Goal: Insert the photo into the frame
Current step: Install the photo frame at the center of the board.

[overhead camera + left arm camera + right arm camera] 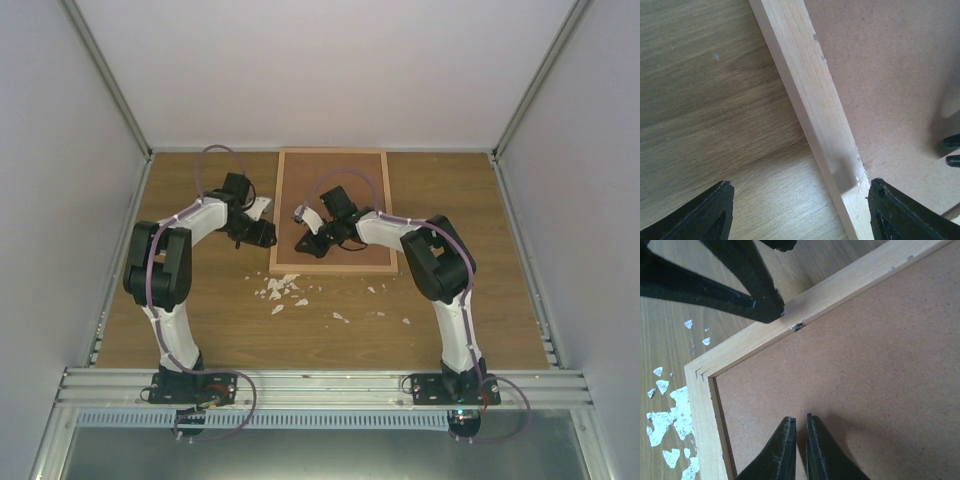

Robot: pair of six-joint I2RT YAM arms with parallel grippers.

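Note:
The frame (pixel 277 210) lies flat at the back middle of the table, its light wood rails around a plain brown backing board (pixel 350 190). The photo is hidden. My left gripper (pixel 268 238) is open and straddles the frame's left rail (pixel 805 80), one finger over the table, the other at the rail's inner edge. In the left wrist view it (pixel 801 192) holds nothing. My right gripper (pixel 801 419) is shut and empty, its tips low over the backing board (pixel 865 365) near the frame's near left corner (pixel 697 372). The left gripper's finger (pixel 740 285) touches the rail there.
Several small white scraps (pixel 285 288) lie on the wooden table just in front of the frame's near left corner; they also show in the right wrist view (pixel 670 415). Grey walls close in the table at left, right and back.

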